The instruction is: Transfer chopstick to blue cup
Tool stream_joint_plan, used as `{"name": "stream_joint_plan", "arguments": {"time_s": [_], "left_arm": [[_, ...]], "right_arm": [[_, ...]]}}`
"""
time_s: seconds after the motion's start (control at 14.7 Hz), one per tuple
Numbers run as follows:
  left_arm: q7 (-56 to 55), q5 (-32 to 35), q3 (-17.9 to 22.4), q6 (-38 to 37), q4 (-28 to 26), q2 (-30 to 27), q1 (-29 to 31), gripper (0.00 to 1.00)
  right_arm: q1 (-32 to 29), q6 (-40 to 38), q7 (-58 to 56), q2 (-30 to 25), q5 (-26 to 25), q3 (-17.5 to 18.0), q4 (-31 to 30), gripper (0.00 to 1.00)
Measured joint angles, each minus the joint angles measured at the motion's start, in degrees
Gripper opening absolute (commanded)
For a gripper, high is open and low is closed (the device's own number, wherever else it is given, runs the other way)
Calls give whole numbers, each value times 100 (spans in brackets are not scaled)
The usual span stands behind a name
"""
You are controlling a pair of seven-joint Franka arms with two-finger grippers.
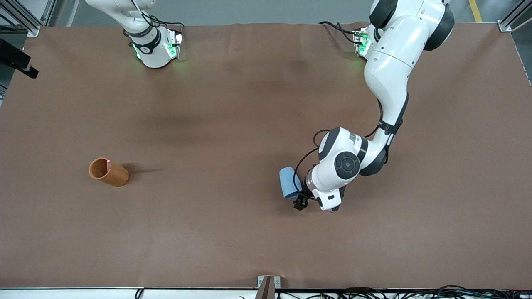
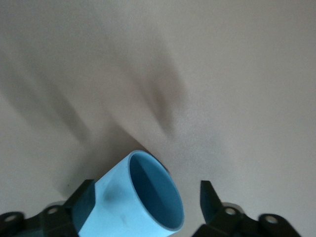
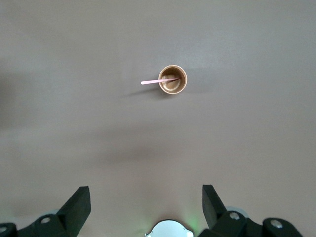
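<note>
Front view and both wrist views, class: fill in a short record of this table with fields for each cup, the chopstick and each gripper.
blue cup: toward the left arm's end of the table, between the left gripper's fingers
brown cup: upright, toward the right arm's end of the table
chopstick: pink, leaning in the brown cup, one end sticking out over the rim
left gripper: open, low at the table, one finger on each side of the blue cup
right gripper: open, empty, high above the table; arm moves slowly
</note>
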Motion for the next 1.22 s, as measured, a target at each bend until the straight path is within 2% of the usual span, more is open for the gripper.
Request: {"name": "stream_joint_plan", "arguments": {"time_s": [0.2, 0.27, 0.41, 0.48, 0.68, 0.95, 1.22], "left_arm": [[136, 20, 2, -623, -2, 2, 3, 48], [275, 54, -5, -830, 1, 0, 2, 45], [645, 97, -45, -1347, 16, -35, 4, 17], [818, 103, -71, -1625, 20, -62, 2, 11], [1153, 108, -144, -2067, 41, -141, 1, 1], [1211, 108, -222, -2259, 73, -404, 8, 3], [1215, 127, -222, -2275, 88, -575, 34, 0]], "right_arm": [[34, 86, -33, 26, -7, 13, 15, 100], [63, 111, -63, 71, -23, 21, 50, 100], [106, 134, -175, 258, -57, 37, 250, 100], [127, 135, -208, 364, -60, 39, 361, 100], [294, 135, -243, 543, -107, 45, 543, 100], [338, 134, -243, 564, -135, 19, 586, 100], [267, 239, -268, 578, -135, -42, 586, 100]]}}
